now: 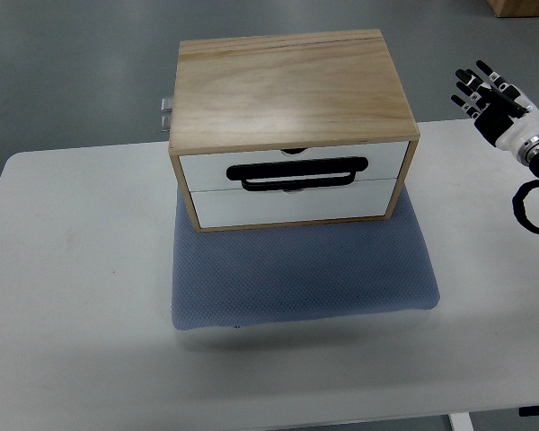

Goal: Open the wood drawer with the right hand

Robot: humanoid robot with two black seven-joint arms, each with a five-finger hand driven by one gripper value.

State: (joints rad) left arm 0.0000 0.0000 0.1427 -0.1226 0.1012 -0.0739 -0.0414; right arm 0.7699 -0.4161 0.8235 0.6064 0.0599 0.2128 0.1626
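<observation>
While the right hand (pixel 485 94) is held at the far right edge of the view, above the table's back right corner, its fingers are seen spread and extended, and nothing is grasped by them. A white wrist segment and a loop of black cable (pixel 536 206) are seen just behind it, near the picture's right border. The hand is kept well apart from the box (pixel 292 90), which is set toward the back middle of the white table (pixel 72 269). The box is made of pale wood with a plain top, and two white drawer fronts are stacked in its near face. The upper drawer (pixel 292 162) is seen flush with the frame, and so is the lower drawer (pixel 292 205); both appear fully closed. A black handle (pixel 298 173), shaped as a flat loop, is laid across the seam between the two fronts, and a small notch is cut at the top edge of the upper one. A small metal fitting (pixel 166 114) is seen projecting from the box's left side. The box is rested on the back part of a blue-grey pad (pixel 305 278), which is spread out toward the near edge. Between hand and handle only bare tabletop is seen, though the box's right front corner is placed between them.
</observation>
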